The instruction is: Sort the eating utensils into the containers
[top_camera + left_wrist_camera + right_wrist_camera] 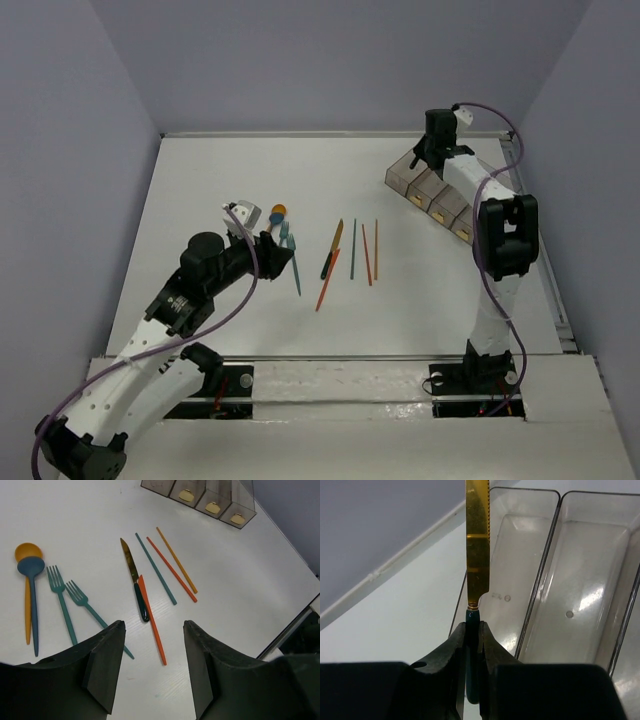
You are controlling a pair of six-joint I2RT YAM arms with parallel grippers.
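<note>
The right gripper was clamped on the dark teal handle of a gold-bladed knife, its fingers pressed together just below the blade. The blade pointed away from the wrist and ran along the outer wall of the end compartment of the containers. Whether it sat over that compartment or just outside it could not be told. In the top view this gripper hung over the far end of the row of joined bins, at the right rear of the surface.

The left gripper was apart and held nothing, hovering above the loose utensils near the middle of the surface. From left to right in the left wrist view lay:
- an orange spoon with a teal spoon overlapping its bowl
- two teal forks side by side
- a second knife with a gold blade and dark handle
- a long orange chopstick touching that handle
- a teal chopstick, a red chopstick and another orange chopstick, near parallel and slightly apart

All of these lay well apart from the containers
</note>
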